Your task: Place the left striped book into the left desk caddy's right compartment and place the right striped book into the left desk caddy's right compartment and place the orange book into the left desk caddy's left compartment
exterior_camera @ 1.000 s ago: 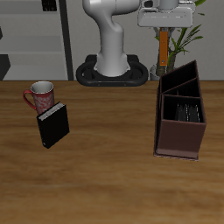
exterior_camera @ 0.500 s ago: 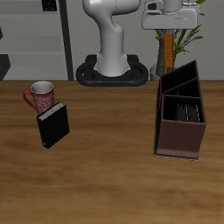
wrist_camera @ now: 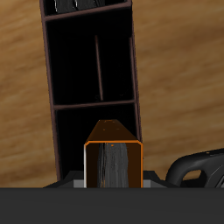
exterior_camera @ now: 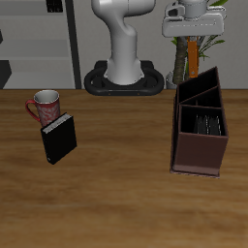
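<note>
The white robot arm's end effector [exterior_camera: 193, 27] hung high above the back of the wooden table [exterior_camera: 116, 184], clenched on the thin orange-brown book with a grey page edge [exterior_camera: 193, 53], which dangled upright beneath it, well clear of the table surface. Seen from the wrist, that orange book [wrist_camera: 112, 156] showed end-on, its grey pages framed by the orange cover, with the caddy's open bays lying beyond it. The tall dark brown open-topped desk caddy [exterior_camera: 201, 155] stood on the table below and nearer the front edge than the held book, its inner partitions [wrist_camera: 98, 66] dividing it into bays. The bay nearest the table's front edge held striped books [exterior_camera: 208, 123] standing on edge; the pictures were too dark to tell the pale one from the darker one. The farther bays looked dark inside, and their contents could not be made out. Well apart from the caddy, across the table, a red-and-white mug [exterior_camera: 45, 104] stood just behind a plain black book [exterior_camera: 58, 139], which lay tilted beside it.
</note>
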